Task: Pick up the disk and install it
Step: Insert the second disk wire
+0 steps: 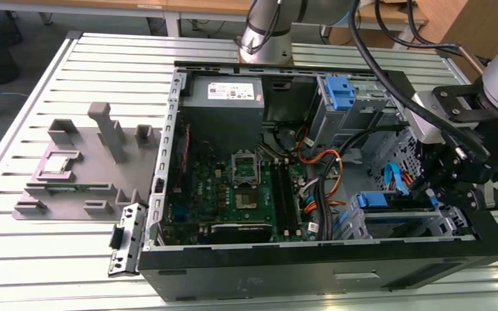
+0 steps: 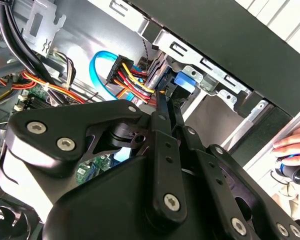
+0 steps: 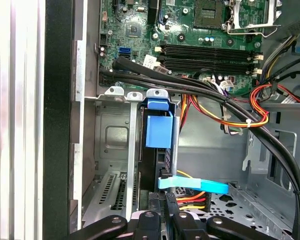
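Right beside the case (image 1: 258, 285) on the exterior view's left, a grey fixture (image 1: 76, 172) lies on the slatted table (image 1: 41, 259). It carries a small silver chip (image 1: 56, 163).

The case lies open on its side. Inside its left half sits the green board (image 1: 231, 194), with the grey power supply (image 1: 223, 97) at the far wall above it. Toward the case's far right corner an upright blue latch (image 1: 339, 91) stands on a metal bay. Orange and red cables (image 1: 327, 162) run from the board toward the near right corner.

In that near right corner the disk (image 1: 379, 201) sits in the drive cage (image 1: 439, 227), its blue carrier tab facing the board. In the first wrist view the disk (image 3: 159, 132) stands on edge between the cage's rails, with a light blue flat cable (image 3: 192, 184) crossing just past it. In the second wrist view its tab (image 2: 184, 80) shows just beyond the gripper (image 2: 163, 100).

The gripper (image 1: 435, 191) hangs over the cage at the case's right wall, reaching down beside the disk. In the first wrist view the gripper (image 3: 169, 205) is at the disk's cable end. I cannot tell whether the jaws are apart, together or clamped on the disk.

In the second wrist view a hand (image 2: 295, 142) rests outside the case's wall.
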Controlling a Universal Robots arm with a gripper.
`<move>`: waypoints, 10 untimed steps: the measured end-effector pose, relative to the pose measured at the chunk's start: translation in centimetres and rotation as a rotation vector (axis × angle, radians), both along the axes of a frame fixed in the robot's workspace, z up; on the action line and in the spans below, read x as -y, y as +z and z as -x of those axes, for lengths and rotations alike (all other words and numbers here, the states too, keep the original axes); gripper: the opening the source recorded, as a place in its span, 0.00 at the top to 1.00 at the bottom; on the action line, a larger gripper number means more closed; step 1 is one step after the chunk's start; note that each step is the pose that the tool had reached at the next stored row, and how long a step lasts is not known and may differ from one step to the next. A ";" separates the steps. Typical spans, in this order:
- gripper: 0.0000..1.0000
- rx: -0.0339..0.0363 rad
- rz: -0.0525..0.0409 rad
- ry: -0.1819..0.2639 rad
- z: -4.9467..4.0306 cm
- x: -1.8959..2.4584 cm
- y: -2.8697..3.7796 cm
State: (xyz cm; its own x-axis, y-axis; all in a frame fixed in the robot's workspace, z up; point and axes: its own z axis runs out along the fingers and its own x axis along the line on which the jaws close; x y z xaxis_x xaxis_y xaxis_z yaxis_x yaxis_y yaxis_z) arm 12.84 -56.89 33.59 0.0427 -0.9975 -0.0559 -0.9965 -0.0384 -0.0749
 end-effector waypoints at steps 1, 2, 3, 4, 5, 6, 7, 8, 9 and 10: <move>0.83 0.0000 0.0000 0.000 0.00 0.00 0.00; 0.83 0.0000 0.0000 0.000 0.00 0.00 0.00; 0.76 0.0000 0.0001 0.000 0.00 0.00 0.00; 0.76 0.0001 0.0002 0.000 0.00 0.00 0.00; 0.76 0.0000 0.0002 0.000 0.00 0.00 0.00; 0.76 0.0000 0.0003 0.000 0.00 0.00 0.00; 0.76 0.0000 0.0003 0.000 0.00 0.00 0.00; 0.76 0.0000 0.0003 0.000 -0.01 -0.01 0.00; 0.76 0.0000 0.0002 0.000 -0.06 -0.04 -0.01; 0.76 -0.0001 0.0002 0.000 -0.14 -0.06 -0.01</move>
State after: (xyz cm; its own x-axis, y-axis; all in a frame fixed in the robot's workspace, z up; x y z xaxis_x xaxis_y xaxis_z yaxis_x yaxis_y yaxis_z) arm 12.98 -56.82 33.58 0.0427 -0.9975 -0.0557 -0.9965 -0.0385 -0.0748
